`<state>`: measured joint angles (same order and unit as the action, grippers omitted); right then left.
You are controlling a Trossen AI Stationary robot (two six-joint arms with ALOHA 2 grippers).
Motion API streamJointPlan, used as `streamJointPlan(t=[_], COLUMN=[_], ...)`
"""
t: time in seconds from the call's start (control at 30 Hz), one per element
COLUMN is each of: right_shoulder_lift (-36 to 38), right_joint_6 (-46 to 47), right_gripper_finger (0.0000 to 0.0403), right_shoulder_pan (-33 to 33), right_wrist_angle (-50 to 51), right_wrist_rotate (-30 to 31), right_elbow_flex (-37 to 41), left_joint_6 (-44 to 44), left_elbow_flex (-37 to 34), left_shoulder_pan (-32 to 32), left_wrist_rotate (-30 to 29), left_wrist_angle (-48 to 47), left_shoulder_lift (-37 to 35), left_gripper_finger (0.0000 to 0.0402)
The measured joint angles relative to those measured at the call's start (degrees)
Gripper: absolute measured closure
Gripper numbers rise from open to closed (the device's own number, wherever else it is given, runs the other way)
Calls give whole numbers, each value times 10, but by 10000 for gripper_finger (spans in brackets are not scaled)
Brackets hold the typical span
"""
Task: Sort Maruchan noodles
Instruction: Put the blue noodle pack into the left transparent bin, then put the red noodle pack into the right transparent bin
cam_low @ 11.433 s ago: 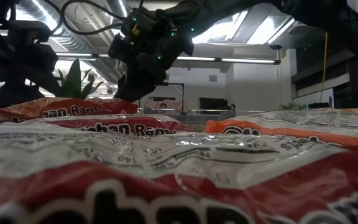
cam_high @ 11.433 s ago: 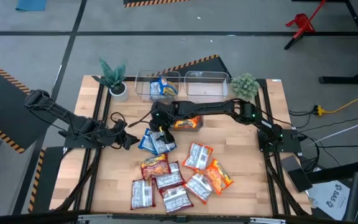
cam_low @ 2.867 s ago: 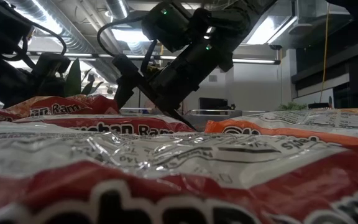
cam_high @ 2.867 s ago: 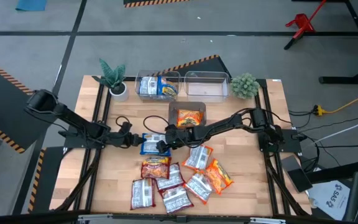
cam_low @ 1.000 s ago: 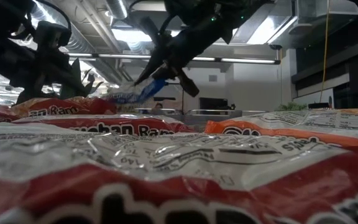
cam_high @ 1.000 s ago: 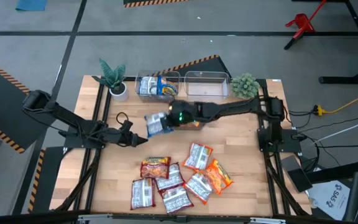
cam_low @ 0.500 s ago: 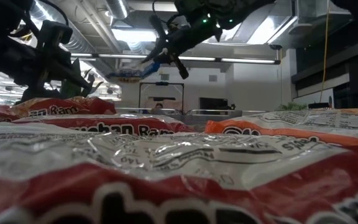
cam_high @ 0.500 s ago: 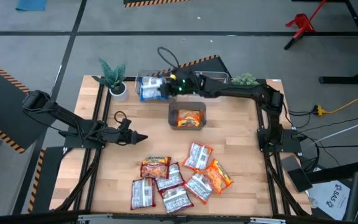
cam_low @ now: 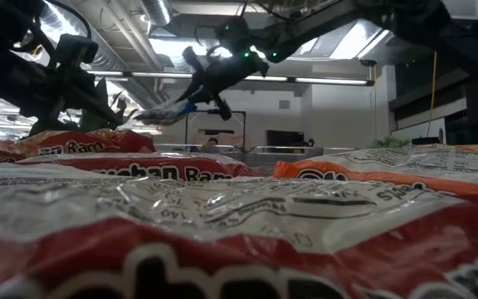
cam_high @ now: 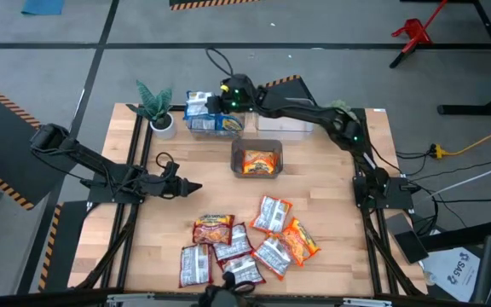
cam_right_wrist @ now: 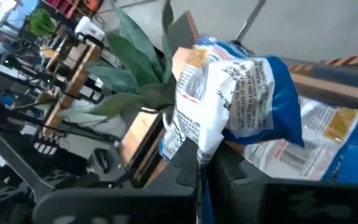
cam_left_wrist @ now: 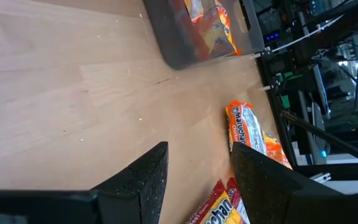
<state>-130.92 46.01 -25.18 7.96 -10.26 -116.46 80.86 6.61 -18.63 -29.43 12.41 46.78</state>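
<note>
Right gripper point(cam_high: 201, 102) pinches a blue packet point(cam_right_wrist: 241, 106) above the left bin point(cam_high: 215, 124). Left gripper point(cam_high: 193, 187) waits, fingers spread, over the table point(cam_high: 331, 183).

Right gripper point(cam_high: 205, 104) reaches far across toward the potted plant point(cam_high: 154, 106), apparently pinched closed; left gripper point(cam_high: 190, 186) rests spread open, well short of it

On the low view, one red packet point(cam_low: 98, 143) reads "han Ram", another red packet point(cam_low: 168, 166) "chan Ram". An orange packet point(cam_left_wrist: 244, 127) reads "Maruchan".
</note>
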Motion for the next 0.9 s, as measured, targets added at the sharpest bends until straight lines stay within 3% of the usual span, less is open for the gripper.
streamJointPlan(t=[0.53,0.9], right_shoulder_lift=[-76,-74], right_joint_6=[3,-43], right_gripper_finger=[390,237], right_shoulder_pan=[-8,-23], right_wrist_angle=[21,38], right_wrist_rotate=[-38,-48], right_elbow_flex=[-1,-24], left_joint_6=[0,-2], left_elbow_flex=[0,0], left_shoulder_pan=[2,1], left_wrist_rotate=[-14,-14], left_wrist_angle=[0,0], left_shoulder_lift=[0,0], left_gripper_finger=[230,230])
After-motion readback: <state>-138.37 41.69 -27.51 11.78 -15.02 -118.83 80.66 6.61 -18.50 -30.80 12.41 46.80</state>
